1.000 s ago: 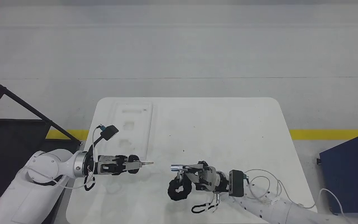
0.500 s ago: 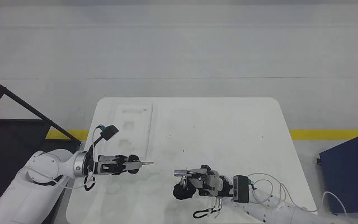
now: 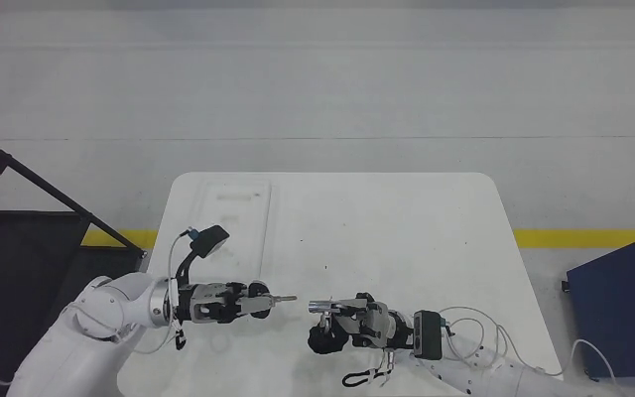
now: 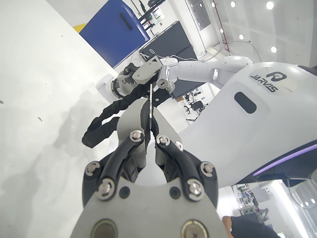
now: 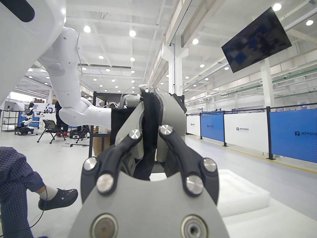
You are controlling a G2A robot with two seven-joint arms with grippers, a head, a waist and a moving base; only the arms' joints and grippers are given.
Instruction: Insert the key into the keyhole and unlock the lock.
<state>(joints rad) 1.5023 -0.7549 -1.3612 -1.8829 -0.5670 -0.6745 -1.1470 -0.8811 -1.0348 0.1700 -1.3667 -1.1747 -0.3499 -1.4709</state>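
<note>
My left gripper is shut on a small metal key whose tip points right, toward the lock. In the left wrist view the key blade stands just short of the silver lock body, slightly beside its round keyhole. The right gripper is shut on the lock's black sleeved cable, with the silver lock cylinder facing the key. The cable loop hangs down to the table. A small gap separates the key tip from the lock.
A flat white foam tray lies at the table's back left. Both grippers are near the table's front edge. A blue cabinet stands on the floor off the right side, and a black frame off the left.
My left arm has moved right, bringing the key tip close to the lock. The right gripper, with the lock, dropped slightly toward the front edge a second ago, then held still.
</note>
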